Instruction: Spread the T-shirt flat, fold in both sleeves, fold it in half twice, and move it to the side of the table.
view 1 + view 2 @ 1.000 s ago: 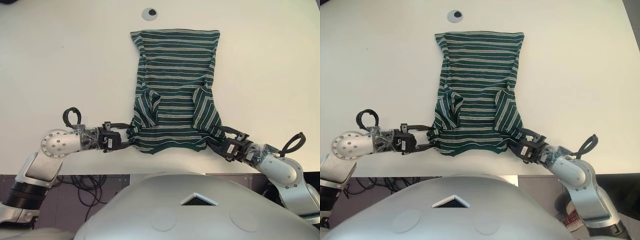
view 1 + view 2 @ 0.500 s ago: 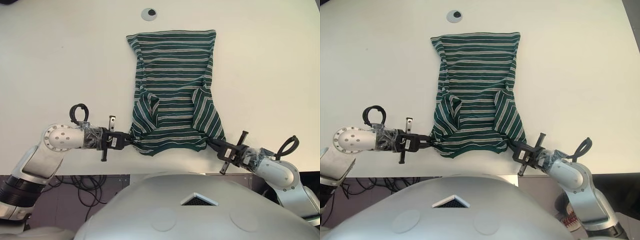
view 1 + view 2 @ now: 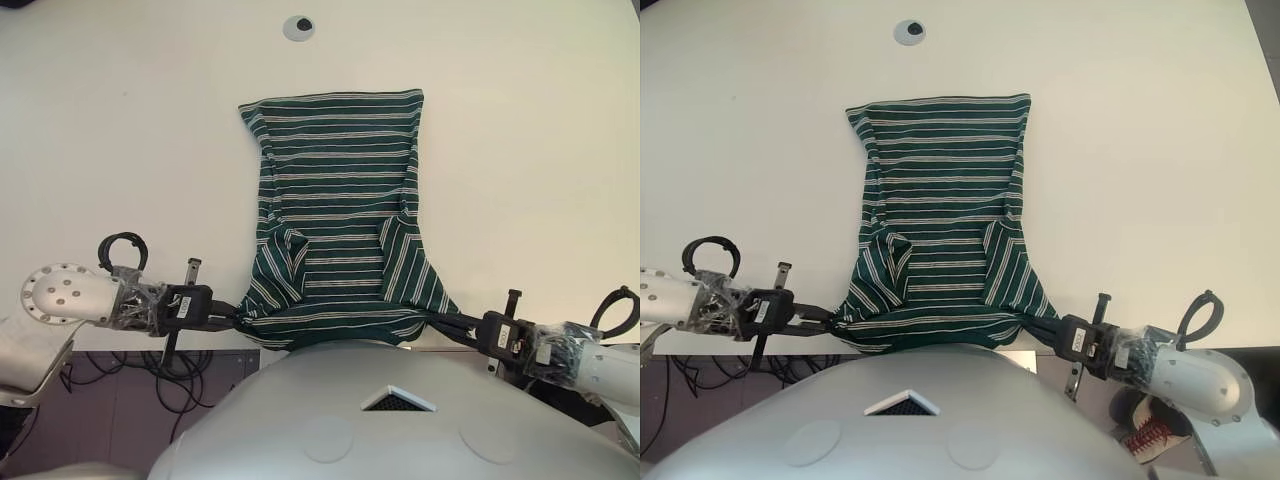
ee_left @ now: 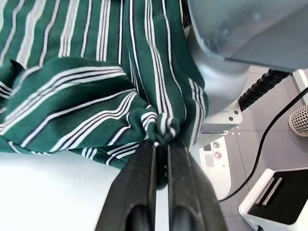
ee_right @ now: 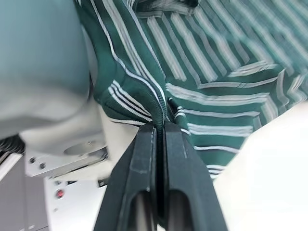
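One shirt [image 3: 340, 210] lying mid-table [image 3: 120, 150], both sleeves folded in, near end at the front edge. Two grippers, left [image 3: 236, 317] and right [image 3: 440, 320], each clamped on a near corner. Wrist views show the pinched fabric up close.

**Hem partly out of sight, pinched corners in view**

Cannot follow the nearest hem of the T-shirt [image 3: 340, 200] past the bench [image 3: 120, 150] edge. Can see the cloth clamped inside the left fingers [image 4: 137, 192] and the right fingers [image 5: 134, 183]. Too small to identify: round grey disc [image 3: 298, 27] far back.
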Controlling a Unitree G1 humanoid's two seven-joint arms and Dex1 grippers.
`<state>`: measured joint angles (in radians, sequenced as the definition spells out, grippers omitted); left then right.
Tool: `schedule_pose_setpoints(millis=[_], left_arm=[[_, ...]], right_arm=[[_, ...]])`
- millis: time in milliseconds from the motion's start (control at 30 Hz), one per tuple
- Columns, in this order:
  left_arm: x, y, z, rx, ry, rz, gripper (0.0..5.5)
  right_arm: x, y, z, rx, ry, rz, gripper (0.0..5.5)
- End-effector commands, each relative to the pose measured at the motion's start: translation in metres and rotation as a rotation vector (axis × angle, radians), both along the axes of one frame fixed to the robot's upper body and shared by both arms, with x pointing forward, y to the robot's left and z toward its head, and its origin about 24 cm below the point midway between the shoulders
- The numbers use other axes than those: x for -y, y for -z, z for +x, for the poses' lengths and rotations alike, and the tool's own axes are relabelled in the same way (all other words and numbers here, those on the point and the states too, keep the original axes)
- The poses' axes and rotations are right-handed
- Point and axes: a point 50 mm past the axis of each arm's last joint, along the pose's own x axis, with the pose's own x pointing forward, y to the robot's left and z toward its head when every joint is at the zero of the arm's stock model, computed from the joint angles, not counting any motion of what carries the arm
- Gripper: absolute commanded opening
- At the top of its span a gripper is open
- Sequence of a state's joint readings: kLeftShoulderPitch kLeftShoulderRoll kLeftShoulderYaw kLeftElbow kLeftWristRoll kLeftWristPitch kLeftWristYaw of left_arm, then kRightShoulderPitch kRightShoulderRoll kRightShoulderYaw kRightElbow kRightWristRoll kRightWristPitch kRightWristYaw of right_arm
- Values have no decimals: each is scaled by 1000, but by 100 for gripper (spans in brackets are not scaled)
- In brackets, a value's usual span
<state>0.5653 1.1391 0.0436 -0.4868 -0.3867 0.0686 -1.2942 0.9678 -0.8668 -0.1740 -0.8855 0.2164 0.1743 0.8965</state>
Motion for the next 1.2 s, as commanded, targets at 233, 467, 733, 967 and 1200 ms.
schedule_pose_setpoints(millis=[233, 467, 733, 967, 1200], left_arm=[[19, -28, 54, 288, -181, -151, 5], [23, -37, 105, 413, -390, -217, 5], [29, -25, 166, 467, -600, -194, 5], [31, -10, 200, 428, -743, -165, 5], [32, 18, 213, 382, -819, -72, 5]], right_arm=[[-5, -28, 60, 290, 29, 5, 0], [-8, -43, 118, 412, 45, 10, 0], [-11, -42, 192, 469, 84, 23, 0], [-16, -25, 241, 454, 104, 11, 0], [-28, -1, 281, 381, 148, -11, 42]])
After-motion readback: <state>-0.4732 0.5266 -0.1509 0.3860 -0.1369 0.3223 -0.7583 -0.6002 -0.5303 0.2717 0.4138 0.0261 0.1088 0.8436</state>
